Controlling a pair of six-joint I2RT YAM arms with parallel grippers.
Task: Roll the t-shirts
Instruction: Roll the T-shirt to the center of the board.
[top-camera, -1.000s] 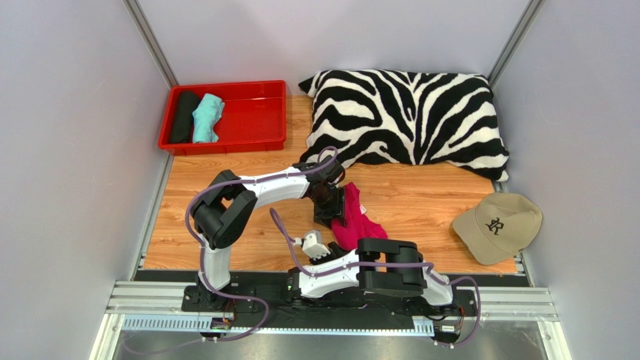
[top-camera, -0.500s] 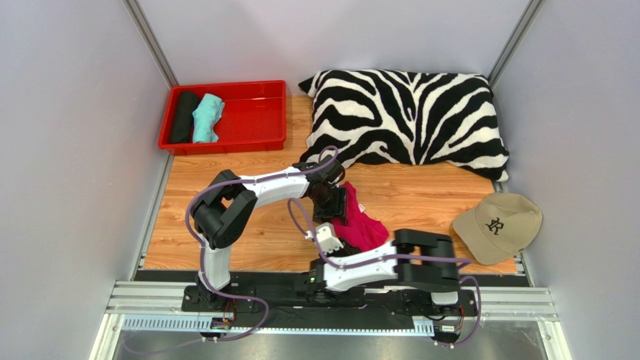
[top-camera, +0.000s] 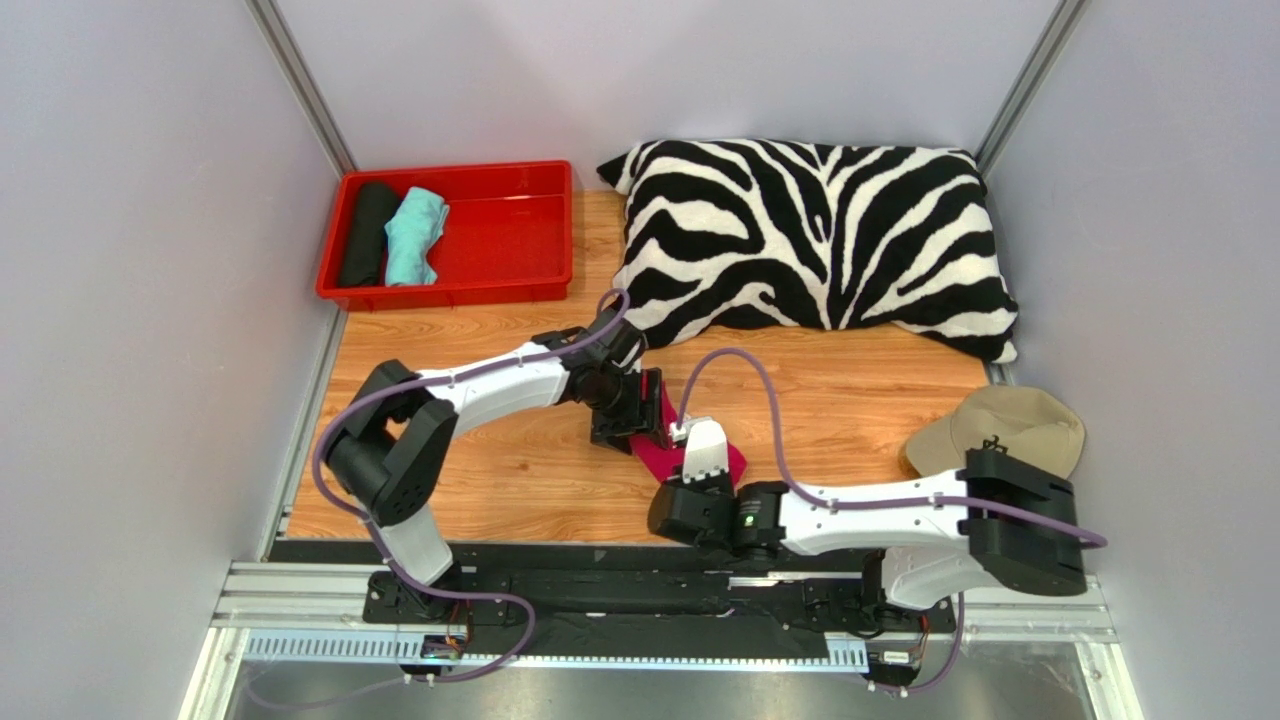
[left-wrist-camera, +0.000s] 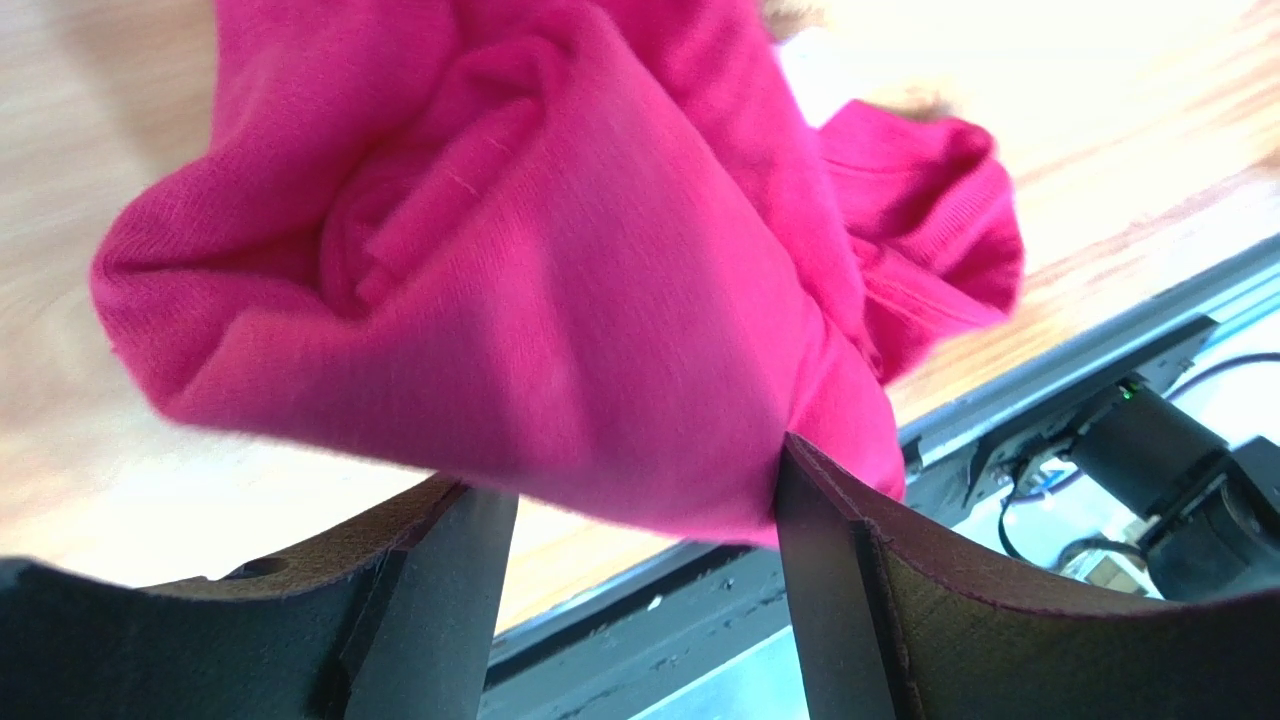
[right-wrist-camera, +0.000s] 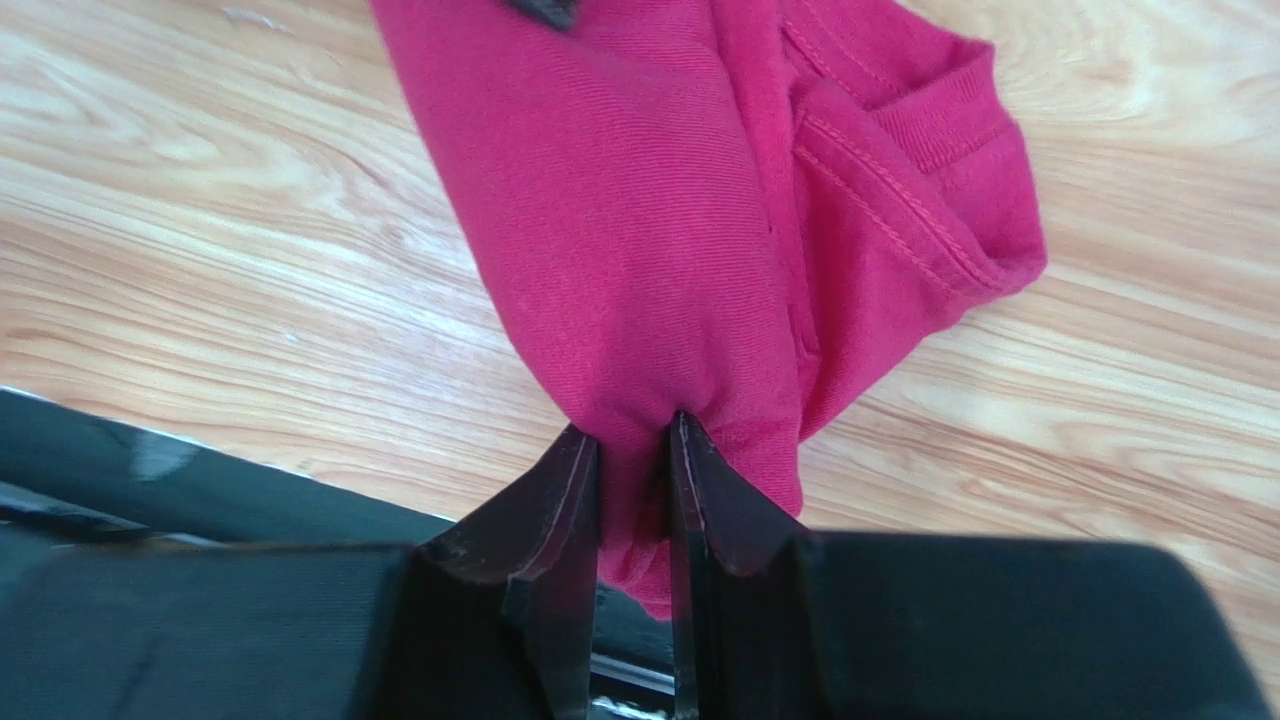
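Nearest the arm bases, the right claw (right-wrist-camera: 631, 443) is pressed almost together, pinching a fold at the near end of the bright magenta-pink soft cloth t-shirt (right-wrist-camera: 646, 225), probably to anchor that end while the bundle is tightened. The shirt lies loosely bunched on the wood-grain worktop (top-camera: 496, 480), near the middle. Just beyond, the left claw (left-wrist-camera: 639, 480) is spread wide, cloth bulging between its tips, seemingly ungripped. Far left, a red plastic tray (top-camera: 511, 225) holds a black fabric roll (top-camera: 367, 233) and a teal fabric roll (top-camera: 413, 236), apparently finished.
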